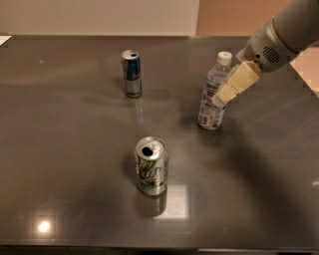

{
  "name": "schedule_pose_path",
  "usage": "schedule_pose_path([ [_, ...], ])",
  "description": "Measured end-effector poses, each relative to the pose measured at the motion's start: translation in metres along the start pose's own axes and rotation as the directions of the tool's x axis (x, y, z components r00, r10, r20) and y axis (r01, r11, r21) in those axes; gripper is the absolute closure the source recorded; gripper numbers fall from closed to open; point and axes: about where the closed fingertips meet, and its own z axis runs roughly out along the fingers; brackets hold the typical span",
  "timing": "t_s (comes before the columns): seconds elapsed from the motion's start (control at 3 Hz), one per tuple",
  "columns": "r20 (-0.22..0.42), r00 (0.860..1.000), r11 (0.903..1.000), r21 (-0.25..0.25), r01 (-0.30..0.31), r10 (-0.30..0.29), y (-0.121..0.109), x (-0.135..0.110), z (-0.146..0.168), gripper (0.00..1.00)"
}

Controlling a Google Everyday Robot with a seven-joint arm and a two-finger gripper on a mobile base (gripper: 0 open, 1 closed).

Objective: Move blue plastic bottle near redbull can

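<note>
The blue plastic bottle (209, 107) stands upright on the dark table (75, 149), right of centre, with a white cap and a white label. The redbull can (131, 73) stands upright at the back, left of the bottle and well apart from it. My gripper (222, 95) comes in from the upper right. It sits against the right side of the bottle at about mid-height, overlapping the bottle's edge.
A green-and-white soda can (151, 166) stands open-topped in the front middle of the table. The table's far edge meets a pale wall (99, 15). The right edge of the table (306, 79) runs under my arm.
</note>
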Motion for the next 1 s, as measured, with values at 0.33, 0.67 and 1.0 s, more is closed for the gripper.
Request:
schedule_pose_path([
  [0.33,0.0,1.0,0.9998,-0.021,-0.005,0.005,0.0041,0.0041,0.0054,0.15],
  [0.67,0.009,1.0,0.9996,-0.028,-0.007,0.007,0.0041,0.0033,0.0082,0.38],
  [1.0,0.018,1.0,0.9995,-0.029,-0.008,0.008,0.0025,0.0011,0.0083,0.61],
])
